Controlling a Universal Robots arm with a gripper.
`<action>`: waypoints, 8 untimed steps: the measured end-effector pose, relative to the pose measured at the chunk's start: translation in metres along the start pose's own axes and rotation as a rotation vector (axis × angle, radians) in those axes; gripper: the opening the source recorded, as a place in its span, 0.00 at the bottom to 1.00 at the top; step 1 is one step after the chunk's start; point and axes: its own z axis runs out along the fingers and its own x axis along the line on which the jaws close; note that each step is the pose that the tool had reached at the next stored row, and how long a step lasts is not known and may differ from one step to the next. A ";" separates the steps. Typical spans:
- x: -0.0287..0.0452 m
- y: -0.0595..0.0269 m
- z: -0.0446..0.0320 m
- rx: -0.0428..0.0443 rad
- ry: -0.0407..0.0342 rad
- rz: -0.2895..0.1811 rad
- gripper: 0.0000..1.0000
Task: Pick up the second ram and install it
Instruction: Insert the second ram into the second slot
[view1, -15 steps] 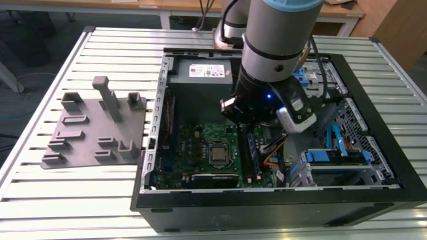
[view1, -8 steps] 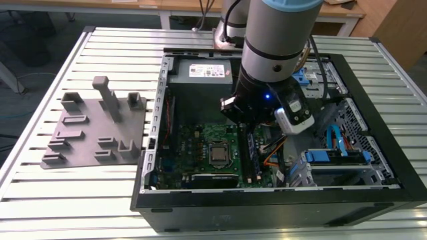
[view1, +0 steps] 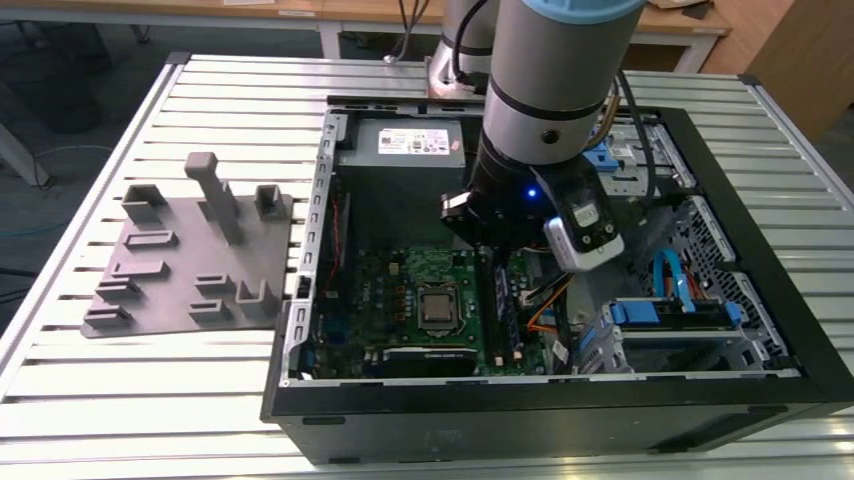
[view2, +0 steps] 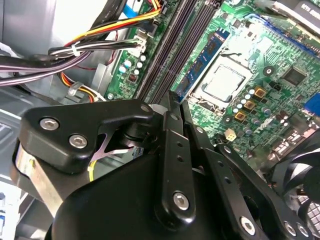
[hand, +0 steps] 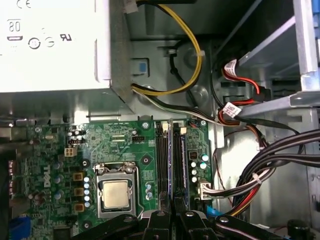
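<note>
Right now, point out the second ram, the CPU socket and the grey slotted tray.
second ram (view2: 202, 62): second wrist view, blue face of the strip.
CPU socket (hand: 115, 194): first wrist view, middle of the metal lid.
grey slotted tray (view1: 160, 262): exterior view, flat base.

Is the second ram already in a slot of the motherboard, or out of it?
Out: the second ram is held on edge by the gripper above the motherboard slots.

Second ram (hand: 176, 165): long, narrow dark blue-green circuit strip, seen edge-on. Held on edge by the gripper above the memory slots on the green motherboard, beside the processor socket. In the second wrist view (view2: 202, 62), blue face with a row of chips, lying along the slots.
</note>
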 end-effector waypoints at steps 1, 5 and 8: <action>0.0000 0.0000 0.0000 0.0003 -0.0005 0.007 0.11; 0.0000 0.0000 0.0002 0.0015 -0.0025 0.035 0.11; 0.0000 0.0000 0.0003 0.0019 -0.0030 0.043 0.11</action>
